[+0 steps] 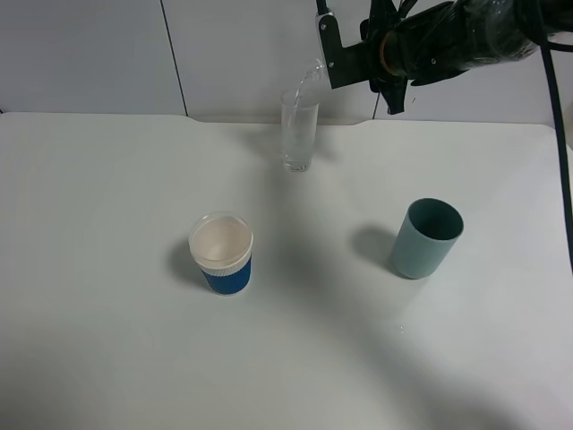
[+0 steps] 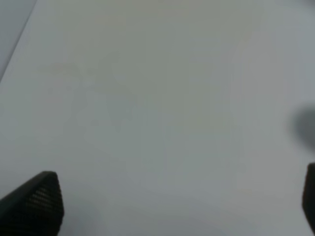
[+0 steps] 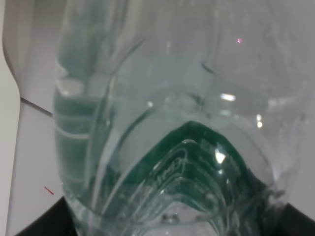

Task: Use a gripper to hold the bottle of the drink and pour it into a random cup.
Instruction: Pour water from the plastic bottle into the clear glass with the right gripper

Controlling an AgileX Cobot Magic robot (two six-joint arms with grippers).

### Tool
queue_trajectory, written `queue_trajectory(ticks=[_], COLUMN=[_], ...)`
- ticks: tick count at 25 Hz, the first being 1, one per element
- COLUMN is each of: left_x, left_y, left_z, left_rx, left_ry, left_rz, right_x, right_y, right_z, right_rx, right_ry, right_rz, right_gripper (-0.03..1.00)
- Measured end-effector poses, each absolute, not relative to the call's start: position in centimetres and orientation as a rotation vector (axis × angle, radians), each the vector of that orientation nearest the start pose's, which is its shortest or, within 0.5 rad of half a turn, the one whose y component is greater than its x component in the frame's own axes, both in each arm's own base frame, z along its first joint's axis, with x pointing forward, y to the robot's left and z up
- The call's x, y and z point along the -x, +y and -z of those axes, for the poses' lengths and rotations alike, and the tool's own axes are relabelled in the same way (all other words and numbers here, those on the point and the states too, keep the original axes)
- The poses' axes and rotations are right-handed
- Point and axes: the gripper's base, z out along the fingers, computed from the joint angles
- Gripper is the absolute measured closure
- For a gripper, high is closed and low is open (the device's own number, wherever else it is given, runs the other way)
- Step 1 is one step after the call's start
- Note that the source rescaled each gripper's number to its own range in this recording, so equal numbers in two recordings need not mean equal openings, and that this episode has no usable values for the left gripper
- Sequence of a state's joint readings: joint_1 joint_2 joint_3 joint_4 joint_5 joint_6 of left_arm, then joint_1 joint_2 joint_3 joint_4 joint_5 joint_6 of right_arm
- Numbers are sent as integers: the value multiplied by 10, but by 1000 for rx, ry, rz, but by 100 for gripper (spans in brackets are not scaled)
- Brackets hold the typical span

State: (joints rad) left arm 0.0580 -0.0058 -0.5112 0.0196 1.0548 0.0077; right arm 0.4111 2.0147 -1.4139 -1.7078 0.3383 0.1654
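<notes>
White table (image 1: 107,358), right hand (image 1: 329,58) clamped on tipped bottle (image 1: 307,83), neck over clear glass (image 1: 298,134).

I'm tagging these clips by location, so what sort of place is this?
Probably a robotics lab test bench: a white table against plain wall panels, a robot arm tipping a bottle over a glass, with a teal cup and a blue-sleeved cup set out apart.

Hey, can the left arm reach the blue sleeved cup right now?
Probably yes. The left gripper is open and empty, and the table around the blue-sleeved cup is bare; the right gripper is off at the glass with the bottle.
</notes>
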Motion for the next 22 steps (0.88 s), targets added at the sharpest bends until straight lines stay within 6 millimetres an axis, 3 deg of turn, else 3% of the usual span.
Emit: queue_trajectory(ticks=[22], left_x=[7], left_y=[1], left_z=[-281], left_rx=[52], left_ry=[2021], left_rz=[-65], right_x=[-436], right_y=[157], right_z=[-219], right_rx=[1683], right_ry=[1385], right_rz=[1042], right_gripper=[97])
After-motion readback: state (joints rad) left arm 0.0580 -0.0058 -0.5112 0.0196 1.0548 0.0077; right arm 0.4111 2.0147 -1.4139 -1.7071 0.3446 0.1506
